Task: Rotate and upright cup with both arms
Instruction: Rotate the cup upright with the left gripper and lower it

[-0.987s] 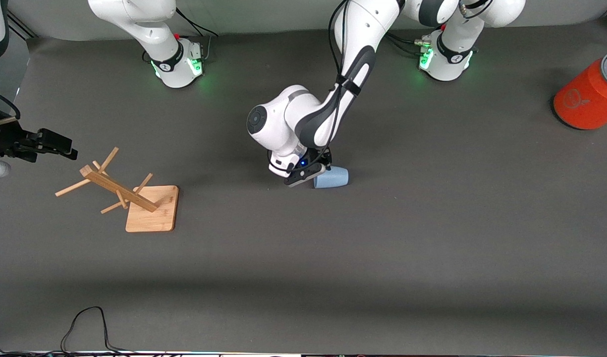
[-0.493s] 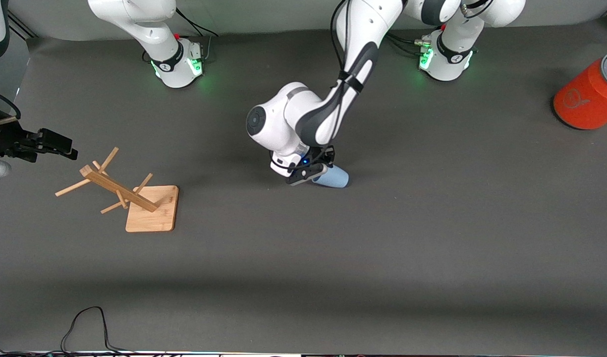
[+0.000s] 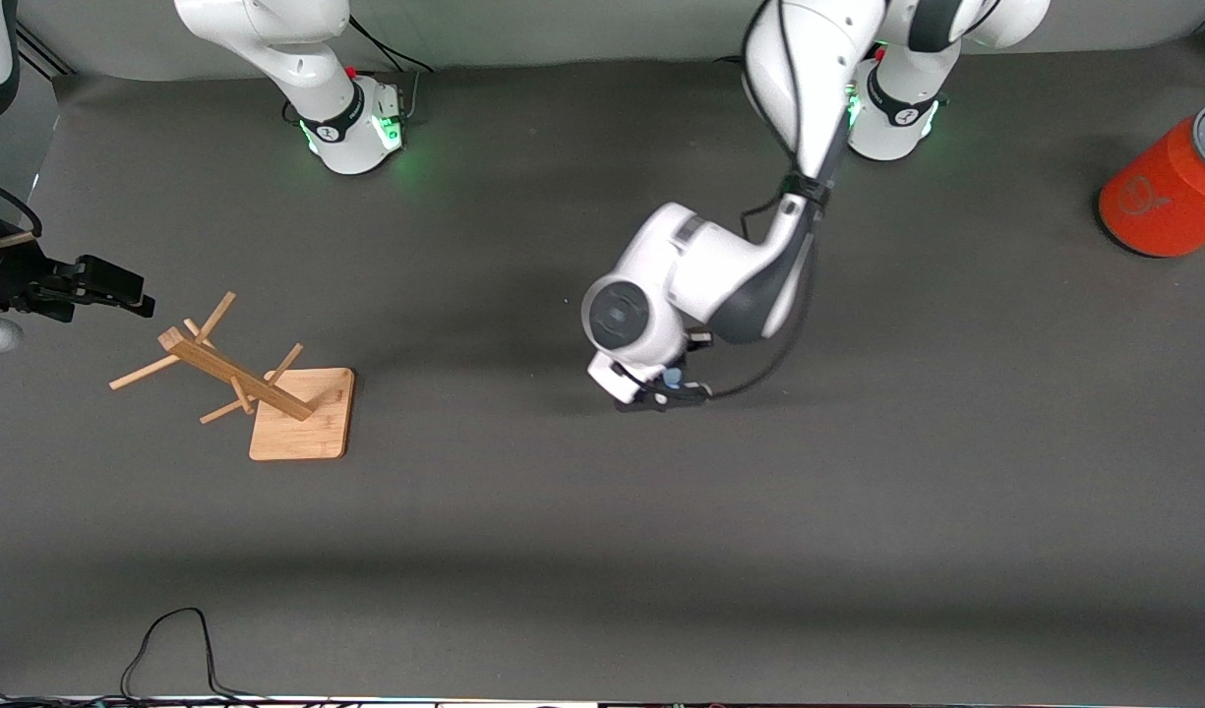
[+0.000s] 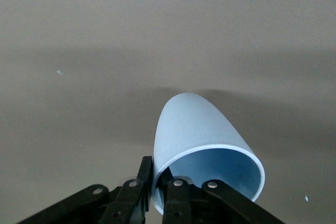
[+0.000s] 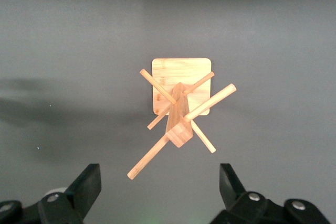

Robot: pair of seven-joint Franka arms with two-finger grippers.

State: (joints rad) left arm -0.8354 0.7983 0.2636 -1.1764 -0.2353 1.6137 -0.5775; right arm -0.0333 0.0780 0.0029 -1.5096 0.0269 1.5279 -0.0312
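Note:
The pale-blue cup [image 4: 194,129] is pinched by its rim in my left gripper [image 4: 160,179], one finger outside the wall and one inside the mouth. It is tilted with its closed base pointing away from the wrist, over the dark mat. From the front, only a sliver of the cup [image 3: 673,377] peeks out under the left wrist, with the left gripper [image 3: 661,393] over the middle of the table. My right gripper [image 3: 105,287] waits open at the right arm's end of the table. The right gripper [image 5: 160,192] has nothing between its fingers.
A wooden peg rack [image 3: 258,383] on a square base stands near the right gripper, and this rack [image 5: 181,108] fills the right wrist view. A big orange cylinder [image 3: 1168,187] stands at the left arm's end. A black cable [image 3: 169,639] loops along the near edge.
The left gripper shut on the cup's rim, then its wrist swung toward the left arm's end, taking the cup off the mat. The right arm has not moved.

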